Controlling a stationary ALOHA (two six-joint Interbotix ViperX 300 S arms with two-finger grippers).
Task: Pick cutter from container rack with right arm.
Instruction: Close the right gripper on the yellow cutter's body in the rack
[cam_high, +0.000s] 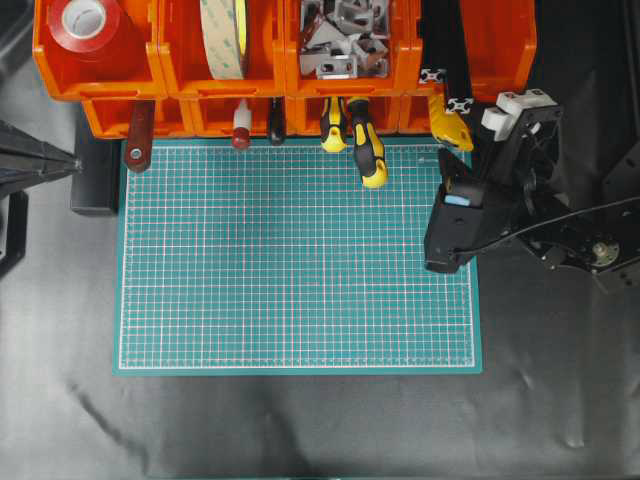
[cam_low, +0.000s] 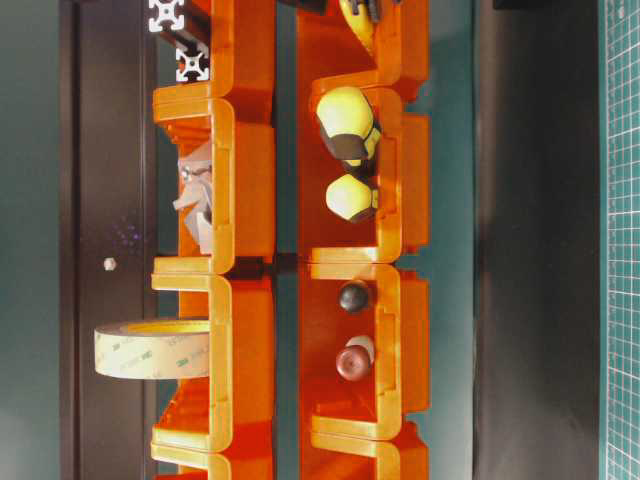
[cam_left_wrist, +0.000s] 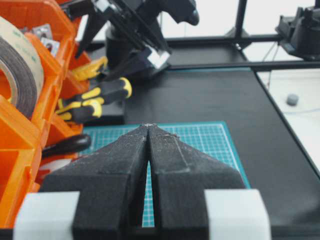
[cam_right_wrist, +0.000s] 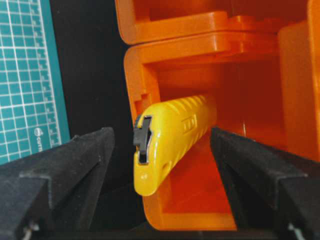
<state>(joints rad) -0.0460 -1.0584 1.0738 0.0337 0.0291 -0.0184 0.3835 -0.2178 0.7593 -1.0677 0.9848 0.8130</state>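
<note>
Along the far edge of the green cutting mat (cam_high: 300, 260) runs the container rack (cam_high: 260, 95), and at its right end we find the cutter (cam_right_wrist: 167, 142) jutting from a lower bin. Our right gripper (cam_right_wrist: 160, 165) straddles it, fingers spread wide and touching nothing. The left gripper (cam_left_wrist: 148, 150) (parked at the mat's left edge) is pinched closed, empty. Closing off-centre could shove the cutter deeper or snag a finger on the bin wall; room beside each finger looks tight.
</note>
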